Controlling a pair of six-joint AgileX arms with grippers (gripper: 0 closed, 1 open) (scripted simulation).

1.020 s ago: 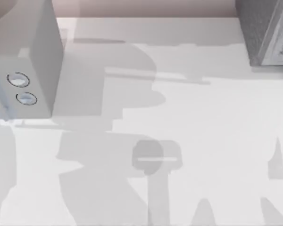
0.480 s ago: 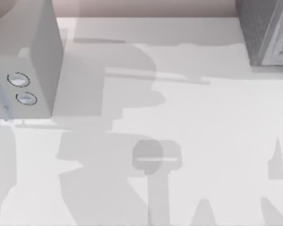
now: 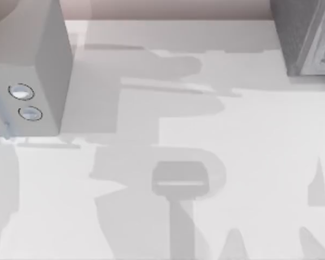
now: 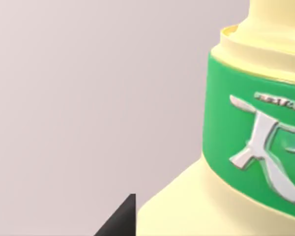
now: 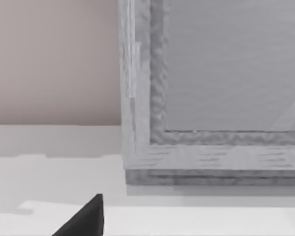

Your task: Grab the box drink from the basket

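Nearest to me, grey shadows [image 3: 179,179] lie across the white table [image 3: 260,135], spreading from the near edge toward the middle. In the left wrist view the dark tip of my left gripper [image 4: 120,221] pokes in just beside a cream-yellow container [image 4: 187,216]. It has a green band [image 4: 236,123] with a raised white mark, and a pale wall stands behind it. I cannot tell whether this gripper is released or clenched, whether it touches the container, or whether the container is the box drink. I also cannot tell where on the table it stands. In the right wrist view the dark tip of my right gripper [image 5: 83,219] hangs over the table, apart from a grey rough-walled box [image 5: 226,73] that stands upright on the surface. Whether this gripper is released or clenched I cannot tell either. Farther back on the left of the table is a grey microwave [image 3: 46,65] with two small round knobs [image 3: 21,92] on its near face. At the far right corner is the grey rough-walled box [image 3: 298,38]; I cannot tell whether it is the basket. Behind the table's far edge runs a pinkish wall [image 3: 168,8].
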